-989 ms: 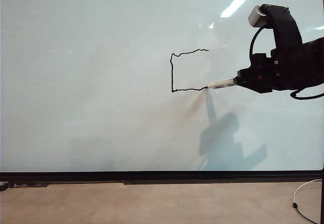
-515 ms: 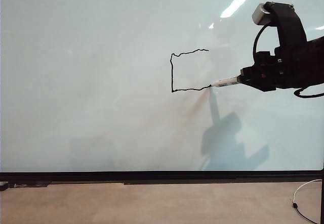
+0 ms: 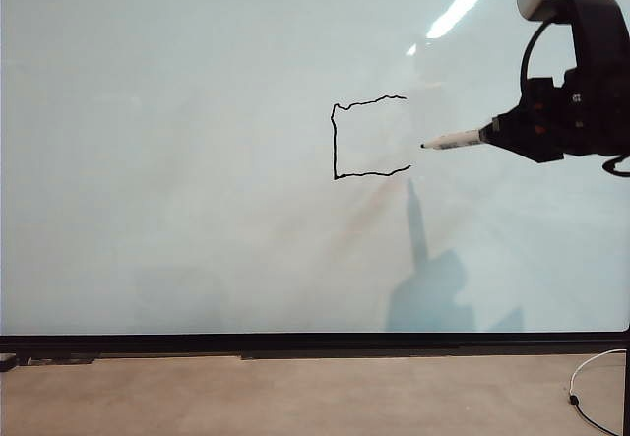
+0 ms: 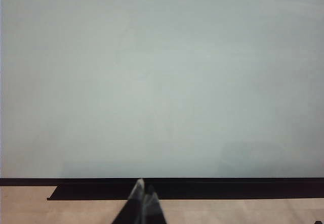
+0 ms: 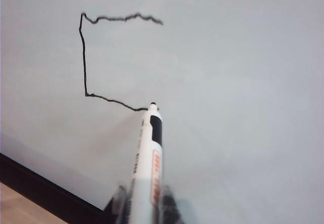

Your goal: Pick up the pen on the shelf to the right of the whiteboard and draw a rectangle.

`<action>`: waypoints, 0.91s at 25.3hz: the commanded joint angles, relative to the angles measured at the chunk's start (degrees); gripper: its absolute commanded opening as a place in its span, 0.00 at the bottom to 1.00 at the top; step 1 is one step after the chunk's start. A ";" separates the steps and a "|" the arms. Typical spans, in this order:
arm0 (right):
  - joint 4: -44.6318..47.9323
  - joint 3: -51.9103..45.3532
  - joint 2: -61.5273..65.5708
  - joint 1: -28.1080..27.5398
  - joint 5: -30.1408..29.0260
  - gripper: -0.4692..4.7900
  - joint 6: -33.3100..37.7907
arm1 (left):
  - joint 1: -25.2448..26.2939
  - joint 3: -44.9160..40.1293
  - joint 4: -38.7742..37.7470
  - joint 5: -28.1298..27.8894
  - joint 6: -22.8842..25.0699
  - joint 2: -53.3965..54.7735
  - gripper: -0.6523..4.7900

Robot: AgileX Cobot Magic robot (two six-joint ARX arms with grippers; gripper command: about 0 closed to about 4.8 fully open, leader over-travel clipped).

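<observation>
Gripping a slim white marker pen [image 3: 455, 141] with dark print and a black tip, the right gripper [image 3: 489, 135] hovers at the right of the large glossy pale grey-white whiteboard [image 3: 197, 160], jaws clamped on the barrel. The pen tip sits just right of the rectangle [image 3: 368, 137], a wobbly thin black outline whose right side is undrawn. The left gripper [image 4: 144, 193] rests low near the board's black bottom edge, fingertips pressed together, holding nothing

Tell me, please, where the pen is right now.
In the exterior view, the pen is at the right, held in the right claw, with its tip just right of the rectangle's open side.
</observation>
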 commanded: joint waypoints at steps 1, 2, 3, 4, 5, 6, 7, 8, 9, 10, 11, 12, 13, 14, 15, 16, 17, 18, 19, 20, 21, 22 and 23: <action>-15.43 3.98 -4.46 2.67 1.77 0.08 -10.03 | -0.02 0.17 0.46 0.20 0.24 0.02 0.11; -19.39 5.27 -4.92 2.78 2.27 0.08 -11.47 | -0.02 0.17 0.46 0.22 0.24 0.02 0.11; -23.82 6.91 -5.29 2.97 2.67 0.08 -13.40 | -0.02 0.17 0.44 0.20 0.24 0.02 0.11; -26.80 8.13 -5.53 3.26 3.15 0.08 -14.88 | -0.02 0.20 0.46 0.24 0.24 0.02 0.11; -29.31 9.42 -5.55 3.82 4.11 0.08 -16.72 | -0.02 0.20 0.46 0.22 0.24 0.02 0.11; -30.69 10.27 -5.57 4.20 4.98 0.08 -18.23 | -0.02 0.17 0.46 0.22 0.24 0.02 0.11; -32.15 11.19 -5.60 4.42 5.75 0.08 -19.78 | -0.02 0.17 0.46 0.22 0.24 0.02 0.11; -33.16 11.89 -5.60 4.63 6.36 0.08 -20.94 | -0.02 0.20 0.46 0.22 0.24 0.02 0.11; -34.25 12.63 -5.60 4.96 6.80 0.08 -21.84 | -0.02 0.17 0.44 0.22 0.24 0.02 0.11; -35.06 13.16 -5.60 5.09 7.45 0.08 -22.69 | -0.02 0.17 0.44 0.22 0.24 0.02 0.11; -35.80 13.70 -5.60 5.38 7.82 0.08 -23.71 | -0.02 0.20 0.44 0.22 0.24 0.02 0.11; -36.15 14.01 -5.62 5.53 8.39 0.08 -24.55 | -0.02 0.20 0.46 0.24 0.24 0.02 0.11; -36.24 14.23 -5.62 5.77 8.92 0.08 -25.51 | -0.02 0.20 0.46 0.24 0.24 0.02 0.11; -36.52 14.40 -5.68 6.19 9.86 0.08 -26.95 | -0.02 0.17 0.44 0.22 0.24 0.02 0.11; -36.96 14.58 -5.88 6.47 10.78 0.08 -28.06 | -0.02 0.17 0.46 0.22 0.24 0.02 0.11; -37.48 14.75 -6.03 6.71 11.58 0.08 -28.87 | -0.02 0.17 0.46 0.22 0.24 0.02 0.11; -37.70 14.91 -6.27 6.95 12.11 0.08 -29.75 | -0.02 0.17 0.46 0.22 0.24 0.02 0.11; -37.73 14.93 -6.51 7.08 12.37 0.08 -30.32 | -0.02 0.17 0.44 0.22 0.24 0.02 0.11; -37.79 14.95 -6.75 7.08 12.50 0.08 -30.75 | -0.02 0.20 0.46 0.22 0.24 0.02 0.11; -37.73 14.95 -6.95 7.08 12.70 0.08 -31.47 | -0.02 0.20 0.46 0.24 0.24 0.02 0.11; -37.73 14.95 -7.28 7.08 12.76 0.08 -31.82 | -0.02 0.20 0.46 0.22 0.24 0.02 0.11; -37.79 14.97 -7.58 7.08 12.92 0.08 -32.48 | -0.02 0.17 0.44 0.22 0.24 0.02 0.11; -37.94 14.97 -8.11 7.08 12.98 0.08 -33.00 | -0.02 0.20 0.46 0.22 0.24 0.02 0.11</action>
